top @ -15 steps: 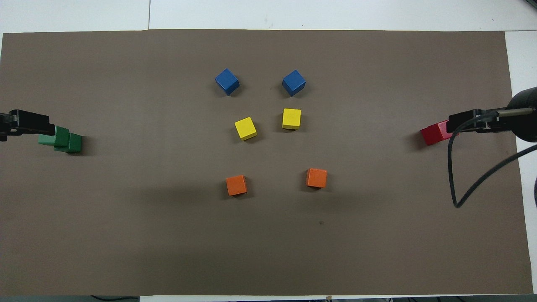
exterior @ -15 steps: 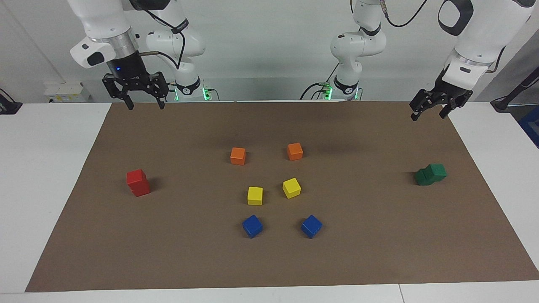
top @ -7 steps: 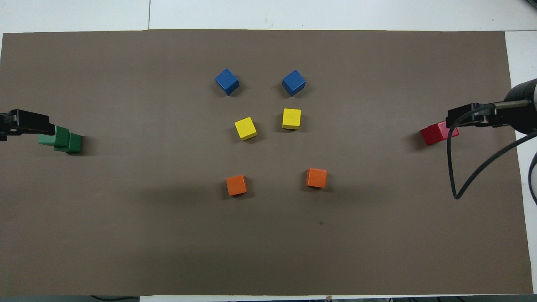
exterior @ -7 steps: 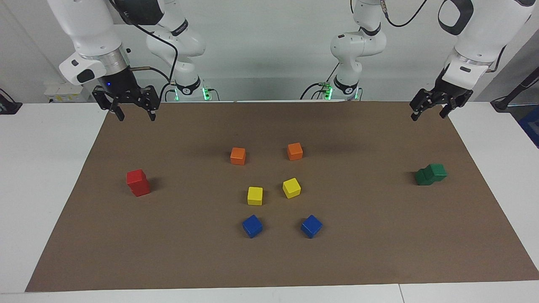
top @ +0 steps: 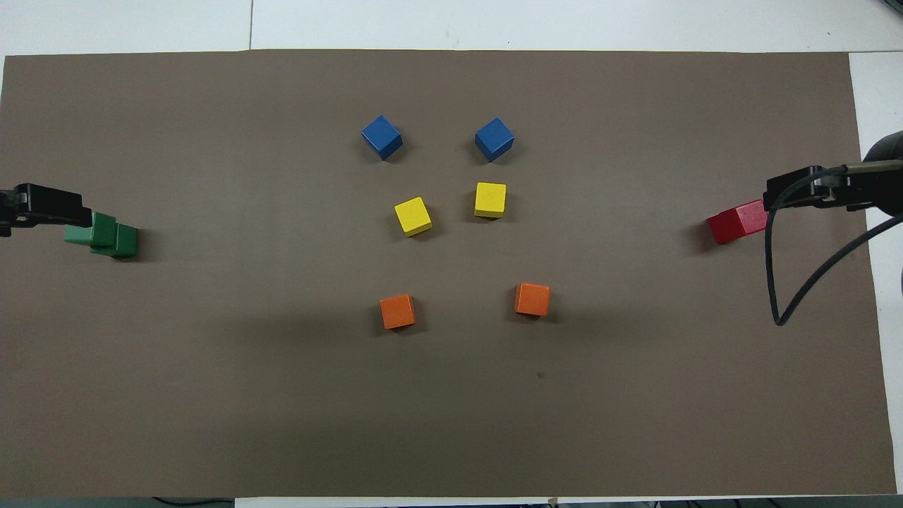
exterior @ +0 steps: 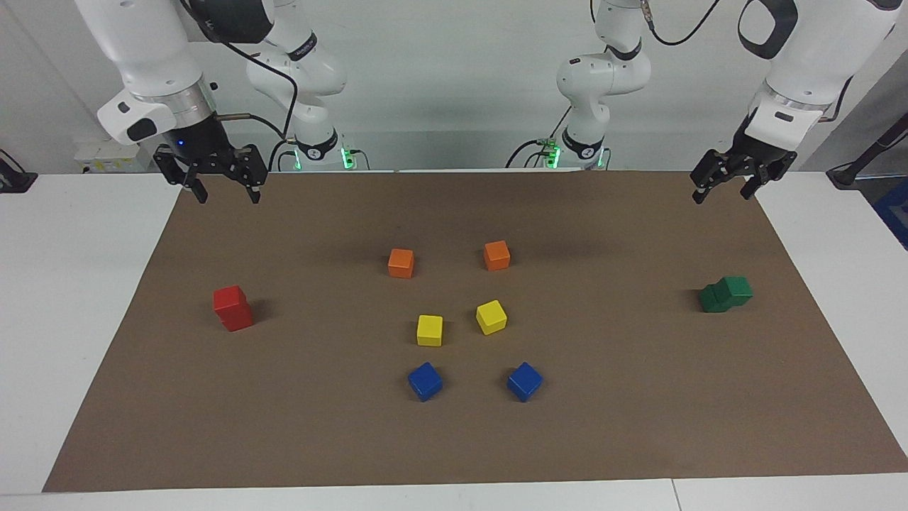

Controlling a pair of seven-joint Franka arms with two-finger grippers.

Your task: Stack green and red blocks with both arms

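the brown mat [exterior: 638, 426] on the counter [exterior: 71, 284] carries one cluster at its middle: two orange cubes [exterior: 401, 262] at 12 o'clock of the cluster, two yellow cubes [exterior: 429, 330] at its centre, two blue cubes [exterior: 425, 381] at 6 o'clock. narrow lanes run between the cubes of each pair. the red stack [exterior: 233, 308] stands alone toward the right arm's end, the green stack [exterior: 725, 294], its top cube offset, toward the left arm's end. wide bare mat lies between each stack and the cluster. the right tool [exterior: 223, 195] and left tool [exterior: 722, 194] hang with fingers apart high over the mat's two ends, where the stacks are.
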